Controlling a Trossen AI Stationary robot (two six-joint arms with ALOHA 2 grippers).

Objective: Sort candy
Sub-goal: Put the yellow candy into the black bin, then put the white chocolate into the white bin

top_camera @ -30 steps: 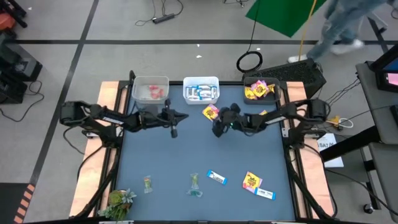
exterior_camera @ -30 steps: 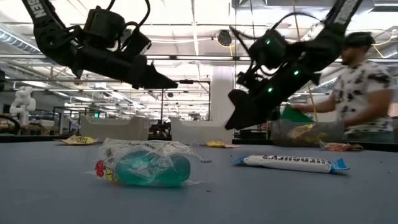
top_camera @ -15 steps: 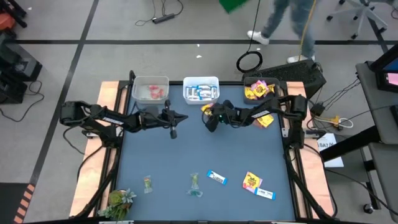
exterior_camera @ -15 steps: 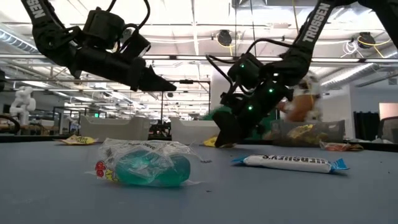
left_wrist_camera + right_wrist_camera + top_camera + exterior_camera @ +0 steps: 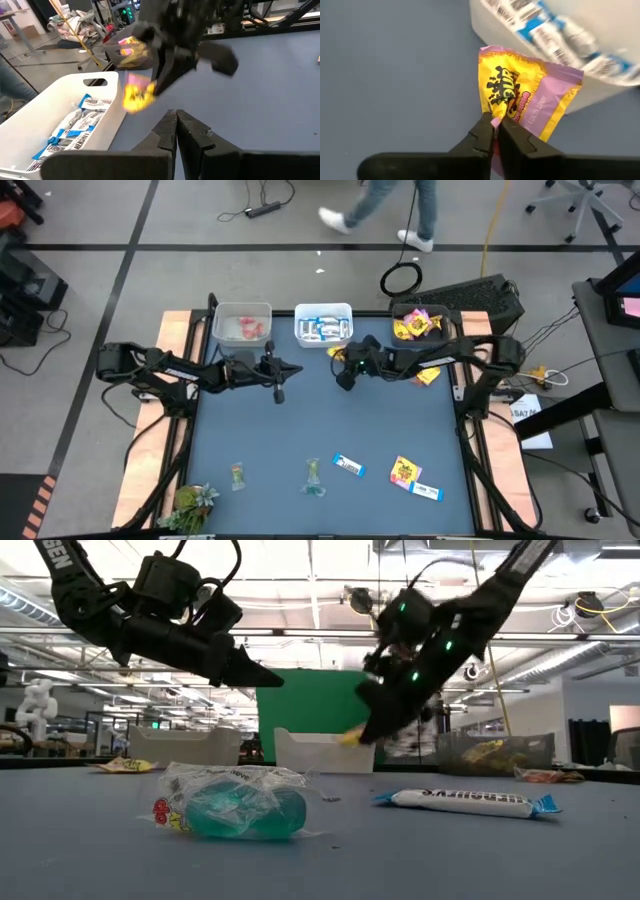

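At about 10 o'clock on the blue table the left gripper waits, fingers pressed together on nothing. Behind it along the far edge stand three bins: a clear one at 11 o'clock with red pieces, a white one at 12 with blue-and-white bars, a dark one at 1 with yellow packets. The right gripper, near 12 o'clock just in front of the white bin, is pinched on the corner of a yellow packet, raised off the table. The packet is crumpled, yellow with black print and a pink border. Loose candy lies along the near edge from 7 to 5 o'clock: a greenish clear-wrapped sweet, a bar, another yellow packet. A leafy green thing sits at 7 o'clock.
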